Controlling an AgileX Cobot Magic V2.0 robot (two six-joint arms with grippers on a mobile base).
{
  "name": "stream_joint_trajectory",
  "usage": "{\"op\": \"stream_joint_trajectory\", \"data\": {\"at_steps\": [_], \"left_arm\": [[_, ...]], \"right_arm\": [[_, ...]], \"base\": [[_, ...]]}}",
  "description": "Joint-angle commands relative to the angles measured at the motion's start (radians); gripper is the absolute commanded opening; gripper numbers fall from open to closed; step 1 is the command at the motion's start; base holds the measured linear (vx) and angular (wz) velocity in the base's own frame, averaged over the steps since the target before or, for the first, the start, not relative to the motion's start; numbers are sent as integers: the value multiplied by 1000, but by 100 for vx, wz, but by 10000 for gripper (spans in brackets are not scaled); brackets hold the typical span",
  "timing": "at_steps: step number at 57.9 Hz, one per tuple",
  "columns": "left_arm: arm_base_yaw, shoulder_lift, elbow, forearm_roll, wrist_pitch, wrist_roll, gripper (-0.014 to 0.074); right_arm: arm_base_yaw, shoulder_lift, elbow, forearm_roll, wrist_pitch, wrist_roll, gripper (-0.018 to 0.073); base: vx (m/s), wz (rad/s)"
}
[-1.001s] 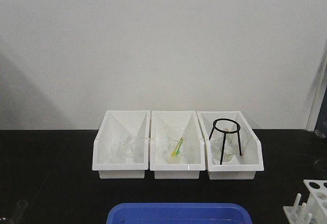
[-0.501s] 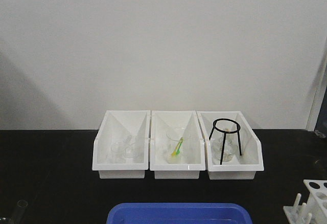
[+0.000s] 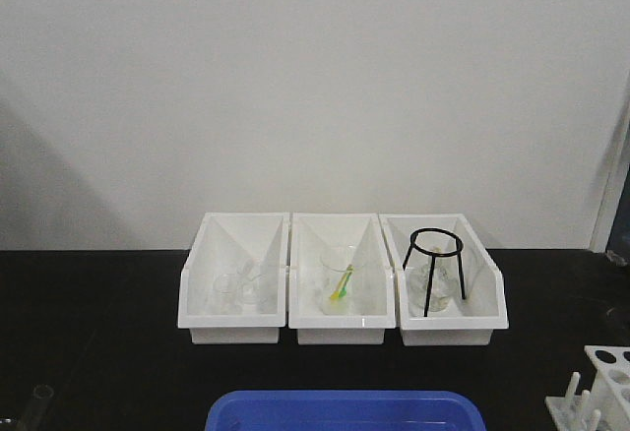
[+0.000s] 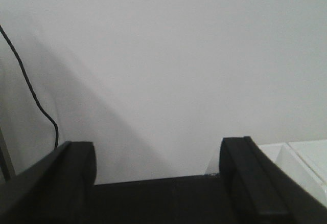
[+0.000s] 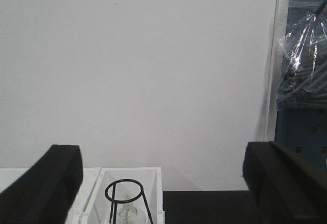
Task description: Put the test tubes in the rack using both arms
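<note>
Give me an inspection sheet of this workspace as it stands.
Surface: black table.
Job's things: rack at the front right corner, cut off by the frame; one test tube rim at the front left edge.
Clutter: three white bins in a row holding glassware, a black tripod in the right one; blue tray in front.
Grippers: left gripper open, nothing between its fingers; right gripper open, likewise.
Cables: one black cable against the wall.
Surroundings: white wall; clear bag of dark items at the right.

The bins (image 3: pixel 343 331) and blue tub (image 3: pixel 345 409) fill the centre, rack (image 3: pixel 602 392) the right corner; table (image 3: pixel 98 342) lies open leftward.
</note>
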Motion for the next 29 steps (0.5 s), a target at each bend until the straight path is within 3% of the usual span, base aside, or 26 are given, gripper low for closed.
{"op": "stream_joint_trajectory", "data": {"at_steps": [1, 9, 17, 23, 29], "left_arm": [[-2, 4, 11, -6, -49, 46, 558], [-36, -21, 125, -6, -55, 93, 528], [-97, -26, 285, 0, -55, 260, 501], [-129, 3, 393, -2, -119, 366, 497], [-142, 57, 465, -2, -222, 378, 497]], "right_arm": [[1, -7, -32, -3, -70, -1, 668], [1, -7, -32, -7, -66, -6, 609], [1, -7, -32, -7, -66, -14, 542], [1, -7, -32, -7, -66, -14, 496], [1, 7, -32, -7, -69, -14, 460]], "base": [[0, 0], [0, 0], [0, 0], [0, 0], [0, 0]]}}
